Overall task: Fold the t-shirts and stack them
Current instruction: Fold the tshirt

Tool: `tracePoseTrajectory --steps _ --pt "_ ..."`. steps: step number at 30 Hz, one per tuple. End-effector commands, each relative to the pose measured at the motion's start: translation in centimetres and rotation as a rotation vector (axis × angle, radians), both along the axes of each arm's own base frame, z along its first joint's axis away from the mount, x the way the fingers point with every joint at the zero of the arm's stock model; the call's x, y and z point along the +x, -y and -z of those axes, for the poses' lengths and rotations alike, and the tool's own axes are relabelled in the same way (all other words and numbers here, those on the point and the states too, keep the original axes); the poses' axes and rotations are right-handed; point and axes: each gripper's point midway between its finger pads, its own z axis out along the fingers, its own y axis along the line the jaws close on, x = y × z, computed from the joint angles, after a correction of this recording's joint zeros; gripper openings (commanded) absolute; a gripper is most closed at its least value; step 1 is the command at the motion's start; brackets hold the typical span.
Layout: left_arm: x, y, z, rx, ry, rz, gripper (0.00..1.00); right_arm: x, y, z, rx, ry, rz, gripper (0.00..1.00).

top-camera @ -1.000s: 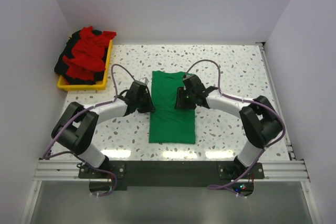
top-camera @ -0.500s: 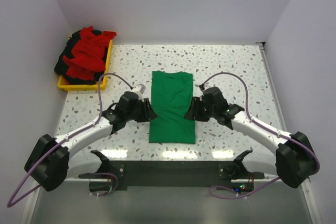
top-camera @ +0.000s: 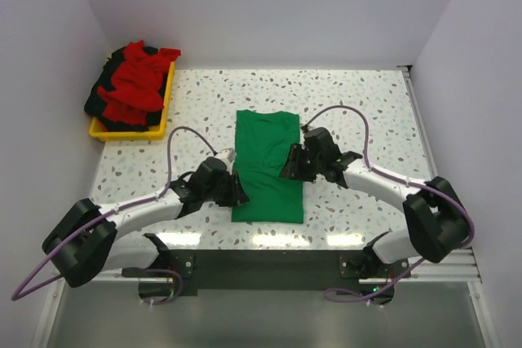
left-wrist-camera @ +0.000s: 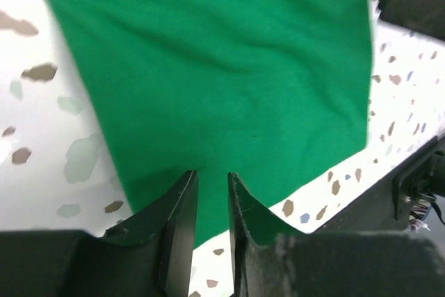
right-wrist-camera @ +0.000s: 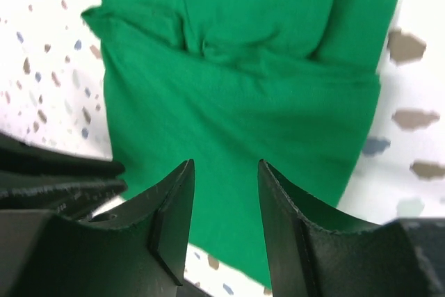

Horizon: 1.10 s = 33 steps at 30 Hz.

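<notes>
The speckled table bears a green t-shirt, folded to a long strip. It lies flat just ahead of and beneath the fingertips of both grippers. Far off to the left gripper's left, a yellow tray holds heaped red and black t-shirts. The left gripper's jaws stand narrowly apart and grasp nothing. The right gripper is released, with a wider gap.

Markings: none legible. No text, label, brand, number or sign can be read on any surface in the three views.
</notes>
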Motion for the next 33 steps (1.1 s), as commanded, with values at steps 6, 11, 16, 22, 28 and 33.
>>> tracePoseTrajectory --steps 6,11,16,22,28,33 --pt "-1.7 -2.2 3.2 0.039 -0.049 -0.061 0.26 4.8 2.7 2.5 -0.147 0.071 0.129 0.43" --pt "-2.7 -3.2 4.0 0.066 -0.069 -0.064 0.26 3.8 3.9 4.6 -0.135 0.005 0.138 0.42" --pt "-2.7 -3.4 3.0 0.072 -0.054 -0.06 0.27 3.2 4.1 3.1 -0.127 0.009 0.12 0.43" --pt "-2.3 -3.6 -0.4 0.058 -0.003 -0.068 0.36 0.5 4.4 0.2 -0.09 0.008 0.066 0.44" --pt "-3.1 -3.6 -1.0 0.034 -0.018 -0.052 0.41 -5.3 3.7 -1.1 0.074 -0.053 0.003 0.45" --pt "-3.9 -3.3 -0.1 0.016 -0.048 -0.026 0.4 -8.8 3.0 -0.5 0.123 -0.094 -0.02 0.44"
